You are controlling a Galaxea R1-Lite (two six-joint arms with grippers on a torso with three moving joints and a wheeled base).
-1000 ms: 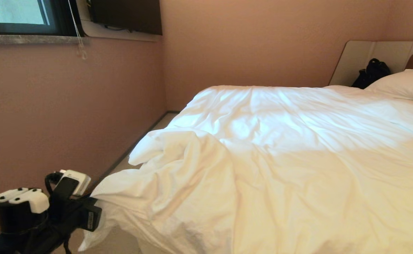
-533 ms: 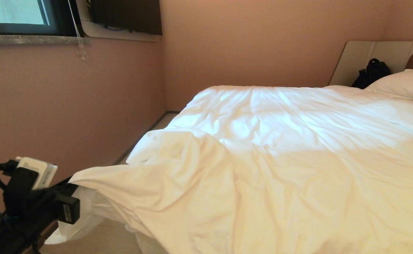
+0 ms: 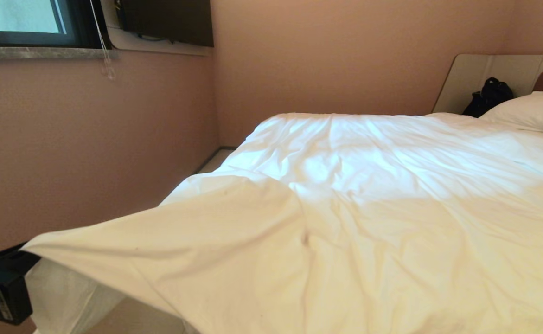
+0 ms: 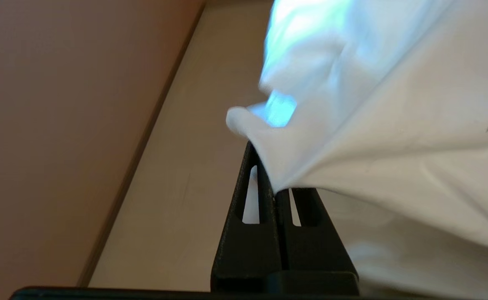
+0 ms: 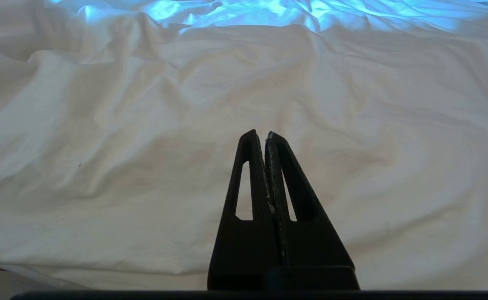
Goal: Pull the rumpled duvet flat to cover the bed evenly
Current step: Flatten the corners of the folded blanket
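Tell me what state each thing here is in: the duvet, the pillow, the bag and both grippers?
Duvet: creased, its corner stretched out off the bed.
Left gripper: shut on the duvet corner.
Right gripper: shut, empty, over the duvet.
Pillow: plump, at the headboard.
Bag: slumped against the headboard.
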